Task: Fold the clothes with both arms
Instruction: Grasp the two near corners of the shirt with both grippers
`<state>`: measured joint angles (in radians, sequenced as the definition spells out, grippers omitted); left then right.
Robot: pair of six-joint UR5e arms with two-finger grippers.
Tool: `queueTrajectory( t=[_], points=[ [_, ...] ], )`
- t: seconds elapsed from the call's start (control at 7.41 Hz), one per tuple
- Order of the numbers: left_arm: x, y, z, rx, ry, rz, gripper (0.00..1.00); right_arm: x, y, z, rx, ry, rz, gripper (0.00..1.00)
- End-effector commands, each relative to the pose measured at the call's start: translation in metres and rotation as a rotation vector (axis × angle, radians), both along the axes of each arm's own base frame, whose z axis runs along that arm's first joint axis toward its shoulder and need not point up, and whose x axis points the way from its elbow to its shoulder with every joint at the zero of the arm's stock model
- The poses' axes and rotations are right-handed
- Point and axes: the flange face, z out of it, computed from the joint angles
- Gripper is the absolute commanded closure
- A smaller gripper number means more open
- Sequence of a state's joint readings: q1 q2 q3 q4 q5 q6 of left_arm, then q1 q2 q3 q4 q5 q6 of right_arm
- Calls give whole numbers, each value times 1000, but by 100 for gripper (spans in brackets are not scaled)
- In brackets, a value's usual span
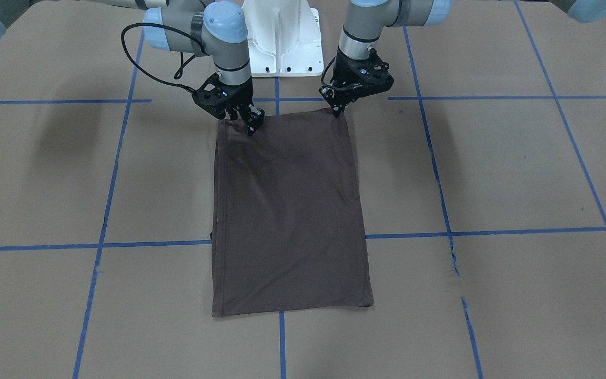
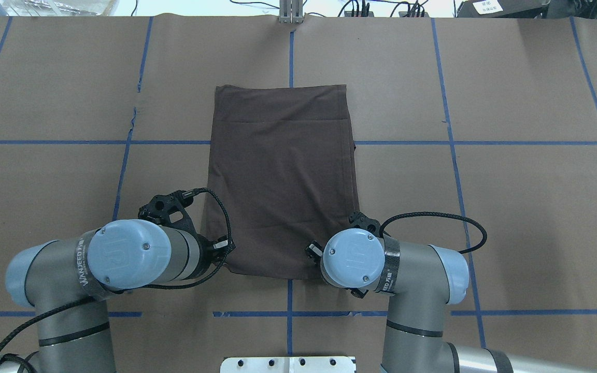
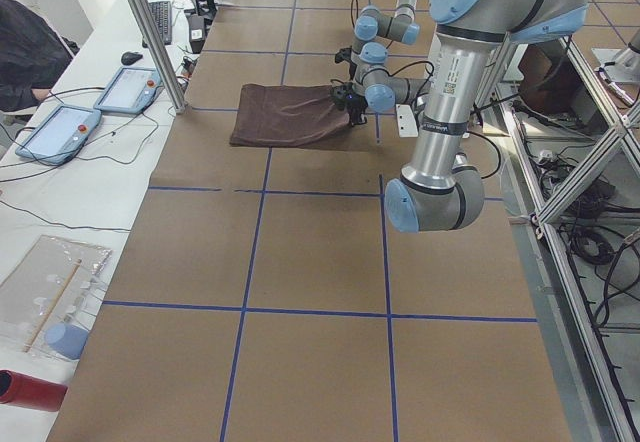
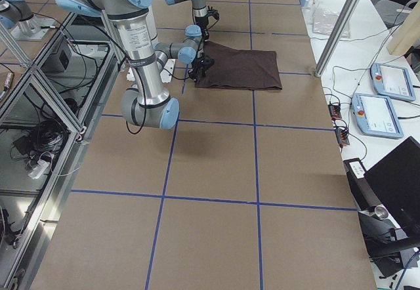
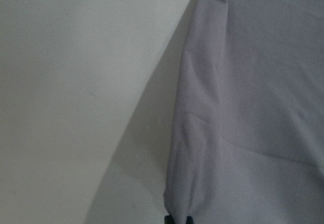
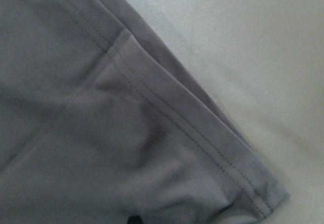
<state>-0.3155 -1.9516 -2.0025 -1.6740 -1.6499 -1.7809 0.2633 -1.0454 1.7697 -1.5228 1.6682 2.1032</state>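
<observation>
- On the brown table (image 1: pixel 492 168) in front of me lies the dark brown T-shirt (image 1: pixel 287 210), folded into a long flat shape
- It rests across the blue tape lines (image 1: pixel 104 210), with one short end close to my white base (image 1: pixel 284 47) and the other end far away from me
- My left claw (image 1: pixel 339 109) is clenched on the corner of the near end on my left side, and that corner is lifted a little off the table
- My left wrist camera shows the cloth running down into my dark fingertips (image 5: pixel 175 218)
- My right claw (image 1: pixel 251 125) is open and closing on the near end at the other corner
- My right wrist camera shows a stitched hem (image 6: pixel 202 138) and rumpled cloth bunching toward the claw
- My left arm (image 2: pixel 122 254) and my right arm (image 2: pixel 360 259) both reach down over that near end
</observation>
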Motion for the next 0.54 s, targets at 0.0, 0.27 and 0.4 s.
queueTrajectory(
  t=[0.0, 0.27, 0.4],
  points=[
    [0, 1, -2, 1, 3, 2, 100, -1, -2, -1, 10, 0, 12, 100],
    [1, 0, -2, 1, 3, 2, 100, -1, -3, -1, 14, 3, 16, 100],
    [1, 0, -2, 1, 3, 2, 100, -1, -3, -4, 15, -3, 16, 100]
  ],
)
